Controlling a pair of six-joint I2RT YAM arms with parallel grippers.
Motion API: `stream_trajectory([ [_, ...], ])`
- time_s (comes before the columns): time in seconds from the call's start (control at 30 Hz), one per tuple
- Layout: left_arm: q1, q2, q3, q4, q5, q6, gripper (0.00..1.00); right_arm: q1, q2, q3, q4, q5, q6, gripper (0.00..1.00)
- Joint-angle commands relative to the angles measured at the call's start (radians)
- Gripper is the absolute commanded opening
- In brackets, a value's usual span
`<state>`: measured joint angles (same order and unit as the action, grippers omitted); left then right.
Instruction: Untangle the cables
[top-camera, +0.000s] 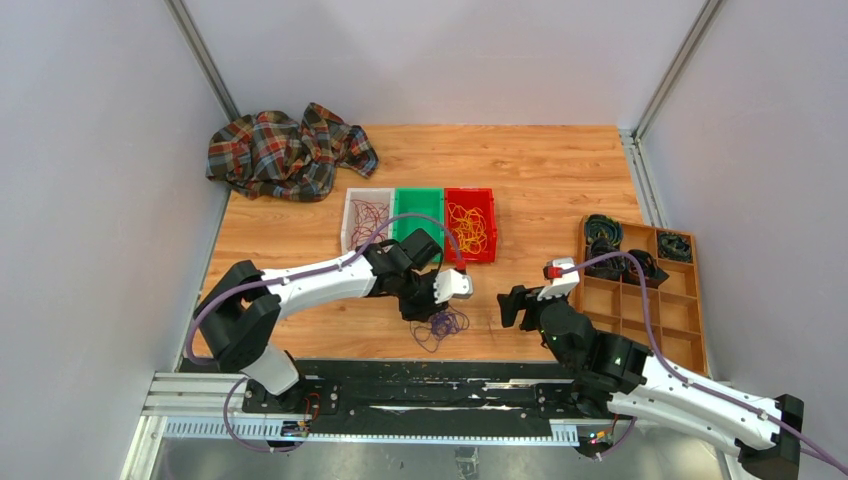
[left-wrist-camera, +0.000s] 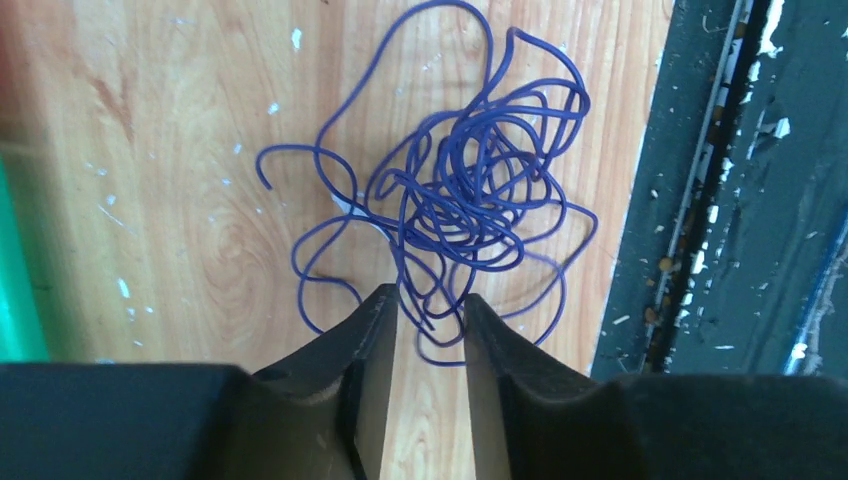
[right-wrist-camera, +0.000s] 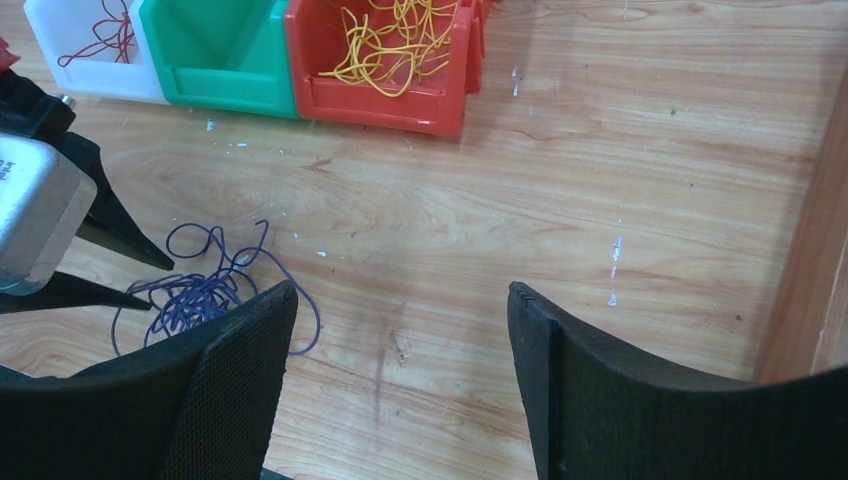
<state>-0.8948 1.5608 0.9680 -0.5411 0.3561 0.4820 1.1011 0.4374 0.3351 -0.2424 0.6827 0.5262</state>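
A tangle of thin purple cable (top-camera: 441, 326) lies on the wooden table near its front edge. It also shows in the left wrist view (left-wrist-camera: 462, 195) and the right wrist view (right-wrist-camera: 190, 300). My left gripper (top-camera: 428, 305) hovers at the tangle's edge, and its jaws (left-wrist-camera: 430, 300) stand slightly apart with a few strands lying between the tips. My right gripper (top-camera: 512, 306) is wide open and empty (right-wrist-camera: 400, 290), to the right of the tangle. Dark red cables (top-camera: 368, 218) lie in the white bin and yellow cables (top-camera: 468, 227) in the red bin.
A white bin (top-camera: 349, 215), a green bin (top-camera: 418, 203) and a red bin (top-camera: 489, 222) stand in a row behind the left gripper. A plaid cloth (top-camera: 290, 150) lies at the back left. A wooden divider tray (top-camera: 640, 300) holding black coils stands at the right.
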Motion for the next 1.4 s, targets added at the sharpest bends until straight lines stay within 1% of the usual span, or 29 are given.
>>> stream_trajectory([
  [0.0, -0.009, -0.014, -0.008, 0.059, -0.002, -0.016, 0.26, 0.016, -0.018, 0.021, -0.013, 0.029, 0.018, 0.76],
  [0.07, -0.008, -0.026, -0.008, 0.049, -0.011, -0.009, 0.14, 0.015, -0.023, 0.021, -0.015, 0.030, 0.017, 0.76],
  [0.1, -0.008, -0.035, -0.007, 0.043, -0.018, -0.005, 0.10, 0.016, -0.025, 0.021, -0.015, 0.031, 0.017, 0.76],
  [0.17, -0.008, -0.054, -0.001, 0.026, -0.027, 0.000, 0.04, 0.016, -0.028, 0.021, -0.014, 0.030, 0.016, 0.76],
  [0.23, -0.007, -0.075, 0.022, -0.006, -0.043, 0.001, 0.01, 0.016, -0.027, 0.022, -0.014, 0.026, 0.016, 0.75],
  [0.33, -0.006, -0.122, 0.068, -0.063, -0.071, 0.007, 0.01, 0.016, -0.021, 0.021, 0.009, 0.006, -0.003, 0.76],
  [0.5, -0.004, -0.196, 0.158, -0.155, -0.098, -0.009, 0.01, 0.016, 0.033, 0.033, 0.110, -0.045, -0.069, 0.78],
  [0.63, -0.004, -0.219, 0.245, -0.236, -0.094, -0.036, 0.01, 0.016, 0.089, 0.053, 0.272, -0.157, -0.147, 0.80],
  [0.77, -0.004, -0.226, 0.340, -0.301, -0.080, -0.063, 0.01, 0.016, 0.169, 0.074, 0.438, -0.244, -0.192, 0.81],
  [0.87, -0.003, -0.227, 0.404, -0.340, -0.067, -0.074, 0.01, 0.017, 0.229, 0.096, 0.520, -0.307, -0.202, 0.81],
  [1.03, -0.004, -0.222, 0.470, -0.384, -0.057, -0.065, 0.01, 0.017, 0.325, 0.146, 0.584, -0.353, -0.203, 0.81],
  [1.2, -0.004, -0.217, 0.518, -0.415, -0.041, -0.062, 0.01, 0.017, 0.378, 0.159, 0.674, -0.363, -0.187, 0.82],
  [1.37, -0.004, -0.209, 0.580, -0.438, -0.032, -0.056, 0.01, 0.016, 0.430, 0.155, 0.735, -0.417, -0.185, 0.82],
])
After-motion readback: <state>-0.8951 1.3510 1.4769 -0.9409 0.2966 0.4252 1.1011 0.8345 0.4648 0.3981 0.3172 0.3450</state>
